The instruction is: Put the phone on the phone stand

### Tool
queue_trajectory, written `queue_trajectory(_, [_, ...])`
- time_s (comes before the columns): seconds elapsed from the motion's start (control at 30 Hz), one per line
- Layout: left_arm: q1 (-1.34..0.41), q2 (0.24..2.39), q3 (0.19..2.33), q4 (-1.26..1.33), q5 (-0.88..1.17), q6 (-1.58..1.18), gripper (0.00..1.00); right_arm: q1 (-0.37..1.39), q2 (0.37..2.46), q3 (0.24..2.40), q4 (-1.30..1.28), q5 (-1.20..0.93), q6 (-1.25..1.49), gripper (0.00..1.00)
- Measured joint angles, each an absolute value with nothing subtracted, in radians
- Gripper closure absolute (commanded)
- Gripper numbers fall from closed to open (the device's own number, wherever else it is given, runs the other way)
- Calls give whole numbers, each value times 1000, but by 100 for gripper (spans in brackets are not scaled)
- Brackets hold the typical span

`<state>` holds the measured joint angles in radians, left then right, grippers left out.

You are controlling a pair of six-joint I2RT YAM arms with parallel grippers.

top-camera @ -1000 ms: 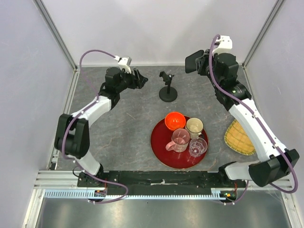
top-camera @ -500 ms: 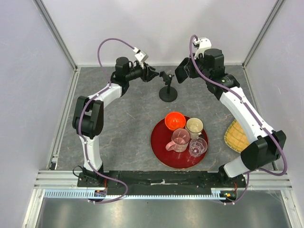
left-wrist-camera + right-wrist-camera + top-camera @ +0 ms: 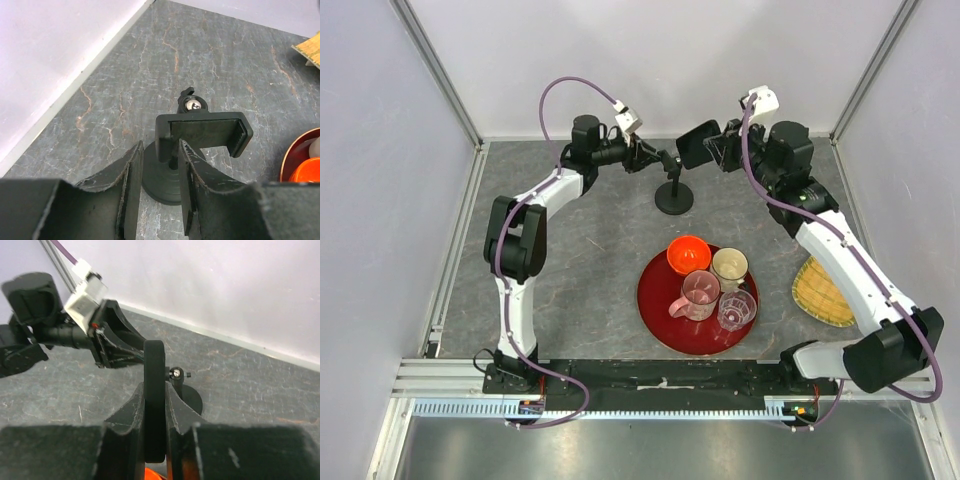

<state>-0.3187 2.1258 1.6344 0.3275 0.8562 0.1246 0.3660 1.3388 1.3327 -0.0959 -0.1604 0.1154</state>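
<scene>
1. Grey marbled stone-look table top (image 3: 580, 260), walled by pale panels.

2. Two white-and-black jointed arms. The left arm (image 3: 532, 205) and the right arm (image 3: 840, 250) both reach to the far middle of the table.

3. Round glossy red tray (image 3: 660, 335), near centre. It carries four vessels close together:
   - a bright orange bowl (image 3: 688, 254) at the back left;
   - a cream mug (image 3: 729, 267) at the back right;
   - a pink see-through jug (image 3: 699, 292) at the front left;
   - a clear glass tumbler (image 3: 736, 310) at the front right.

4. Yellow woven mat (image 3: 823, 290), flat on the table to the right of the tray, partly under the right arm.

5. Small black phone stand (image 3: 673, 198) with a round disc base, a thin post and a clamp cradle. It stands upright behind the tray. The left wrist view shows the cradle (image 3: 205, 131) facing the camera, with a silver ball joint above it.

6. Thin black glossy smartphone (image 3: 695, 146), held off the table just to the right of the cradle top. It is not seated in the cradle. Whether it touches the stand cannot be told. The right wrist view shows it edge-on (image 3: 154, 405).

7. Left gripper (image 3: 648, 158), at the stand's left side. Its fingers are apart with a clear gap, and the left wrist view shows the post and the cradle's left end in that gap (image 3: 160, 150). No contact can be made out.

8. Right gripper (image 3: 718, 148), clamped on the smartphone. Its two black fingers (image 3: 131, 412) press the flat faces.
</scene>
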Motion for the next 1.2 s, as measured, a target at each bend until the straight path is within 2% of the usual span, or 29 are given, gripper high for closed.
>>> queue_trajectory(0.17, [-331,2144,1650,305,867,137,66,366,1327,1331,-40,-186,121,100])
queue_trajectory(0.2, [-333,2146,1654,303,867,139,71,366,1328,1331,-38,-191,124,100])
queue_trajectory(0.27, [-338,2148,1658,300,866,143,74,366,1328,1331,-38,-200,128,100])
queue_trajectory(0.4, [-343,2148,1660,299,860,153,92,366,1344,1333,-36,-214,131,100])
queue_trajectory(0.47, [-344,2148,1660,298,853,159,97,367,1372,1349,-46,-215,127,100])
queue_trajectory(0.63, [-349,2148,1660,299,839,171,98,373,1430,1388,-120,-183,72,100])
queue_trajectory(0.83, [-366,2107,1599,319,759,163,98,371,1506,1561,-418,-218,-115,100])
queue_trajectory(1.0, [-392,2040,1505,350,662,131,98,371,1505,1596,-556,-401,-282,100])
queue_trajectory(1.2, [-401,2022,1486,348,660,127,98,377,1519,1615,-705,-621,-508,100])
